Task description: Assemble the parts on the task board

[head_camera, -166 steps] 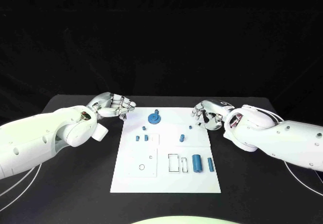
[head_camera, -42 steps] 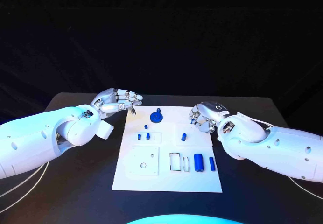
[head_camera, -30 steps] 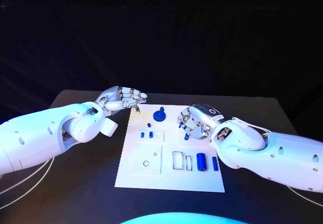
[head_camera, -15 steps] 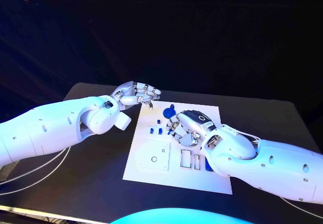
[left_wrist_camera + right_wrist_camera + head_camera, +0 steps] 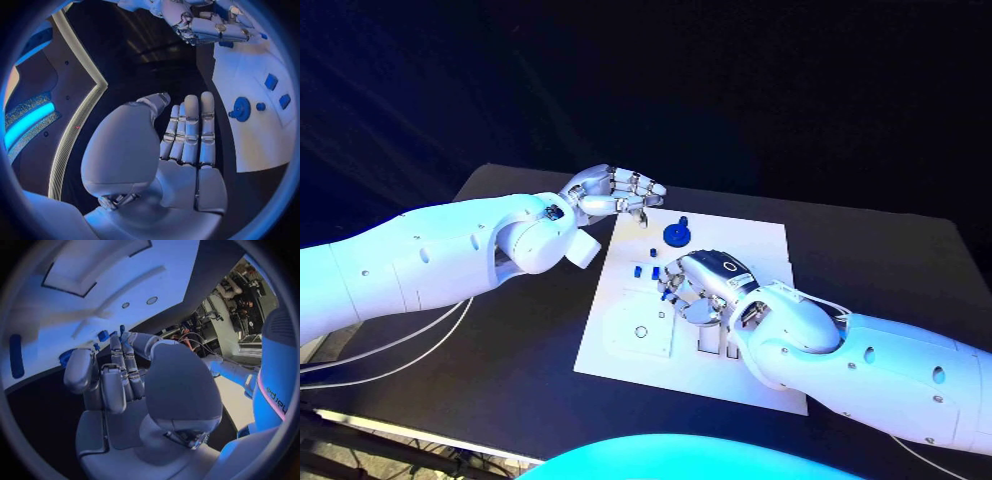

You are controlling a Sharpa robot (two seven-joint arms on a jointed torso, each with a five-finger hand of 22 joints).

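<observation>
Black all round, the dark matte worktop (image 5: 516, 350) carries the flat white rectangular task board (image 5: 759, 240) at its middle, lying skewed in the head view. Near the board's far end stands a round blue disc part with a short stem (image 5: 678, 234); in the left wrist view the same disc (image 5: 240, 108) has a tiny blue peg (image 5: 260, 106) just beside it and two small blue blocks (image 5: 272, 81) further along the white plate. Two small blue upright pegs (image 5: 643, 271) stand nearer the board's middle, and a raised white square panel with a small round hole (image 5: 640, 331) lies at its near left part. The left robot hand (image 5: 616, 192) hovers over the board's far left corner, fingers curled in toward the thumb; the left wrist view shows its fingers pressed side by side with nothing between them. The right robot hand (image 5: 698, 290) is well above the middle of the board, fingers bent downward near the two pegs; whether it touches or pinches any part I cannot tell. In the right wrist view its fingers (image 5: 115, 374) point at the white plate beside small blue pieces.
</observation>
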